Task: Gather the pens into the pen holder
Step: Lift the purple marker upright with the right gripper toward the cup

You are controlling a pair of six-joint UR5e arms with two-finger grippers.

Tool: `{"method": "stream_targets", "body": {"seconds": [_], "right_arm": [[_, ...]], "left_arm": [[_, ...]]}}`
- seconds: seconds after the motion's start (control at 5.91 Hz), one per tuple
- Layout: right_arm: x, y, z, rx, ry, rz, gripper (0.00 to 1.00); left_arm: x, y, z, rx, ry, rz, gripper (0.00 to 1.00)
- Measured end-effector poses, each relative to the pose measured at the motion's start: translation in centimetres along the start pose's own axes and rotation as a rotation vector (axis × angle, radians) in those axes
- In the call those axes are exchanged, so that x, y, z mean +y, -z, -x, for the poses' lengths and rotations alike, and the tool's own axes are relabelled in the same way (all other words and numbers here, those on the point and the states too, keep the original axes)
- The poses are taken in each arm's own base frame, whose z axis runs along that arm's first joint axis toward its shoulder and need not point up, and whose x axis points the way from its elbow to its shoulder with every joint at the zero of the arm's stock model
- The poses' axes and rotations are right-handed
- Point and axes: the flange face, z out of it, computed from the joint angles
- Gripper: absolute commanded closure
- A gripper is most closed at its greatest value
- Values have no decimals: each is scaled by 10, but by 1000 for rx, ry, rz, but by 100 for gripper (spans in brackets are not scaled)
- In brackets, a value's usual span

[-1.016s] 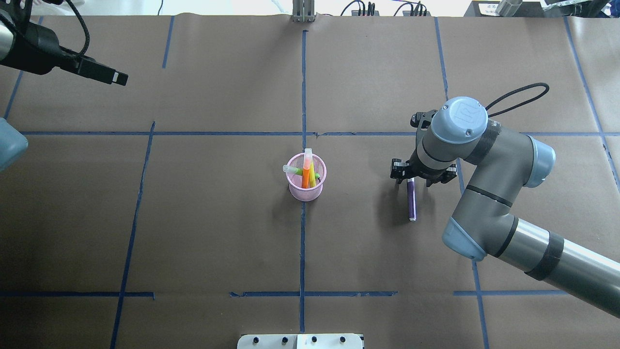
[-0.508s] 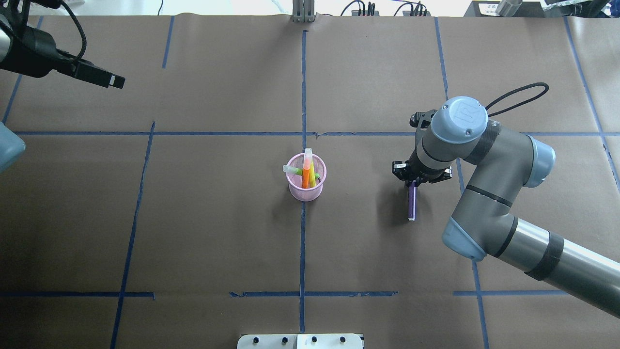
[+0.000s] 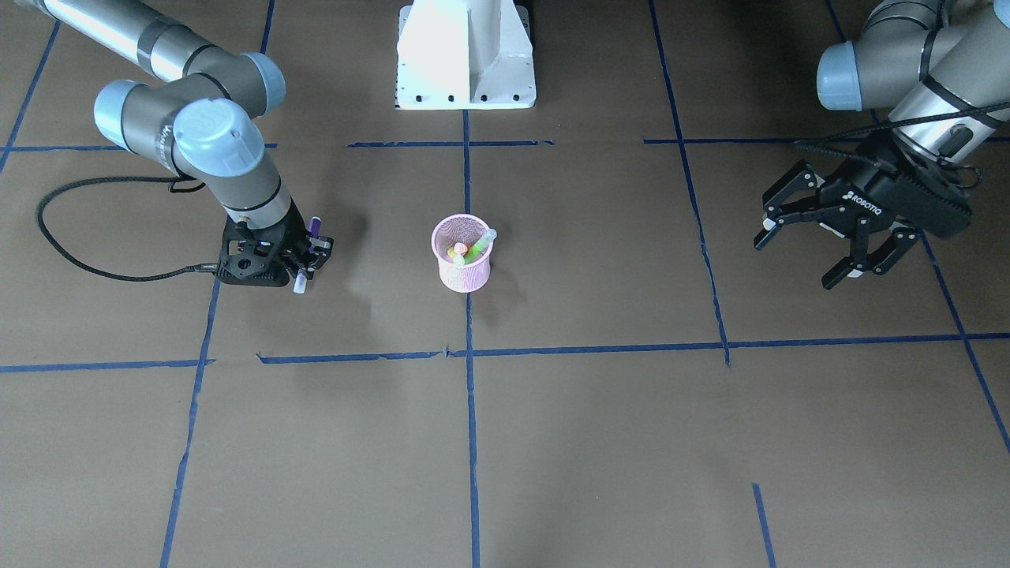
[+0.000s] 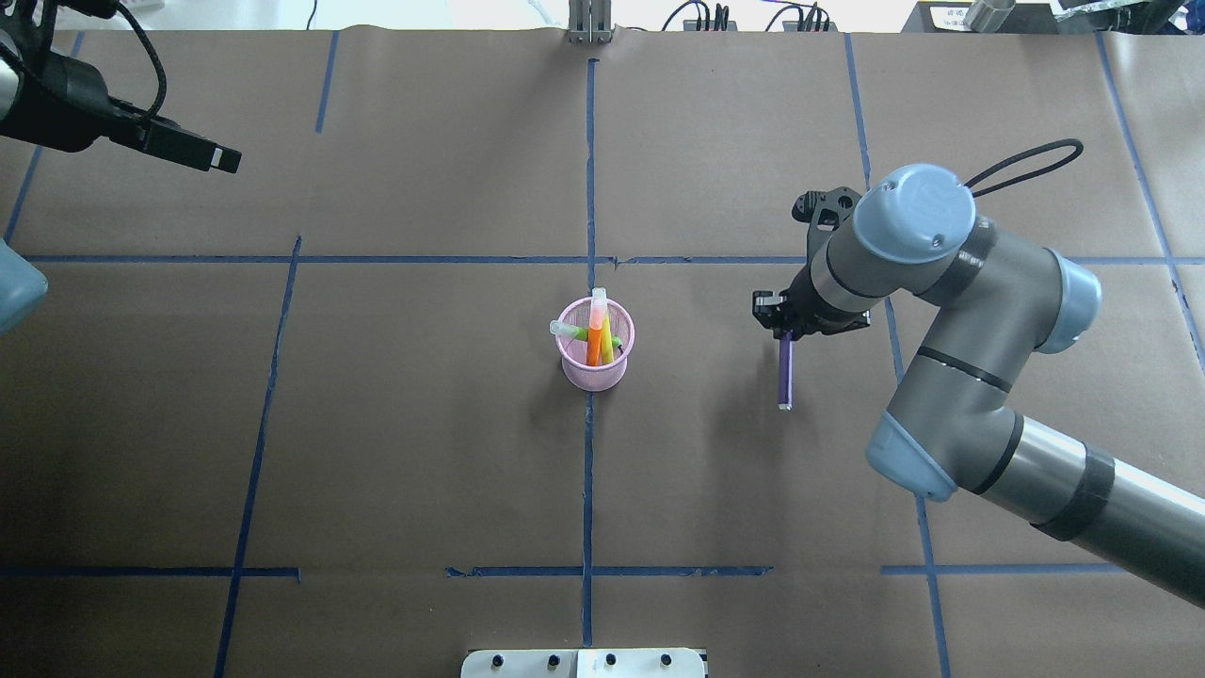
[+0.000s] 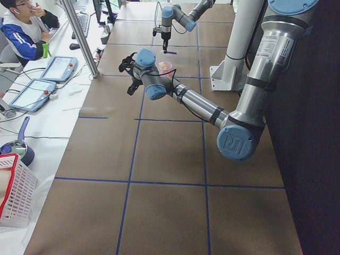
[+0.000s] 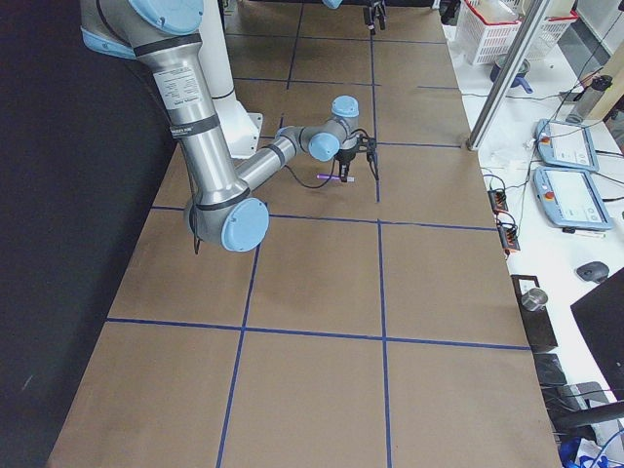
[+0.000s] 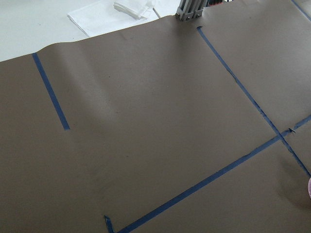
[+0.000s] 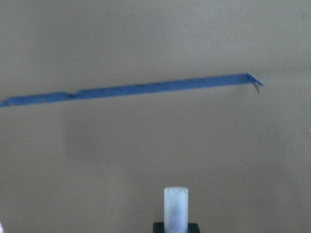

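Note:
The pink mesh pen holder (image 4: pixel 593 375) stands at the table's centre and also shows in the front view (image 3: pixel 461 272). The orange pen (image 4: pixel 594 344) and the green pen (image 4: pixel 569 330) stand in it, pale caps up. My right gripper (image 4: pixel 789 331) is shut on the purple pen (image 4: pixel 784 372) near one end and holds it off the table, to the right of the holder. The front view shows the same grip (image 3: pixel 306 254). The pen's pale cap (image 8: pixel 175 208) points ahead in the right wrist view. My left gripper (image 3: pixel 830 246) is open, empty and raised, far to the left.
Brown paper with blue tape lines (image 4: pixel 588 188) covers the table. The robot's white base (image 3: pixel 465 55) is at the near edge. A black cable (image 3: pixel 95 268) loops from the right wrist. An operator (image 5: pixel 21 26) sits beyond the far side, by tablets and a white basket (image 5: pixel 13 196).
My right gripper, open around the purple pen lying on the table, has shut on it, lifted it and shifted a little left toward the holder. The left arm has barely moved.

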Motion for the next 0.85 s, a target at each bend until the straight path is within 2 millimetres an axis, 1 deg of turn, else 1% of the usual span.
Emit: {"method": "stream_targets", "body": {"seconds": [0.17,0.34,0.51,0.68,0.85], "right_arm": [[-7,49,16,-121,37,-93,100],[-10,94,34,-231,82,-222,100],[-7,125,57,-337,123,-389,100],[14,130,81,-422,146,-524,100],[48,116,104,-455,177,-637,100]], "left_arm": [[2,-1,10,-18,-14,12,0],[5,-5,22,-49,-46,46,0],[6,-7,33,-77,-69,81,0],[7,-10,38,-89,-74,99,0],[9,-14,44,-95,-69,112,0]]}}
